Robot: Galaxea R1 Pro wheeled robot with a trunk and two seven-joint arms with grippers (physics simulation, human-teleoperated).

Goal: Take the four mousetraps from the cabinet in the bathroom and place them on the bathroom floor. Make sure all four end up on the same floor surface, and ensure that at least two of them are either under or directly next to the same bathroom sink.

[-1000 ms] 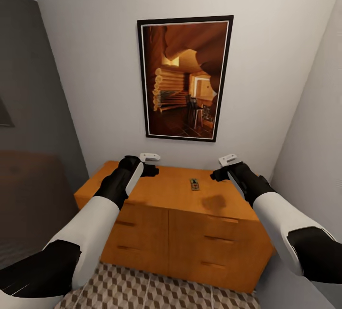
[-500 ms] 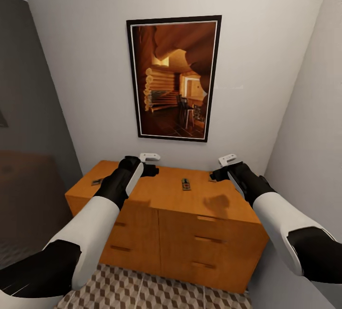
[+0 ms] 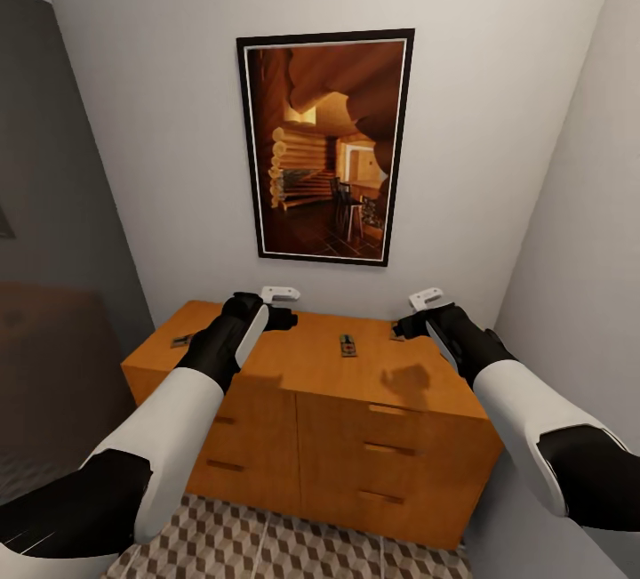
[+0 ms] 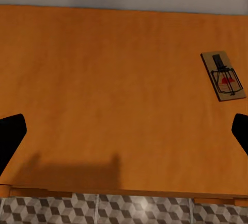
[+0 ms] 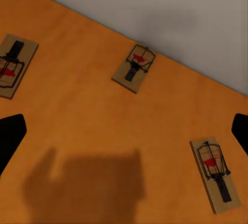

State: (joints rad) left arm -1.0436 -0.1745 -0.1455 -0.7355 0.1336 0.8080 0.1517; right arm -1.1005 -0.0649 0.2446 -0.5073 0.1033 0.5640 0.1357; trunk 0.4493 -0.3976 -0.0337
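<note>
Both claws, left claw (image 3: pixel 283 319) and right claw (image 3: pixel 407 326), hover spread wide and empty above the cabinet (image 3: pixel 311 401) top, staged for pickup; mousetraps (image 5: pixel 134 68) lie flat there, none grasped yet.

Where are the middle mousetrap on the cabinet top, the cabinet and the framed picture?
middle mousetrap (image 3: pixel 348 345), head view, centre of its board.
cabinet (image 3: pixel 311 437), head view, drawer front.
framed picture (image 3: pixel 322 145), head view, middle of the canvas.
</note>
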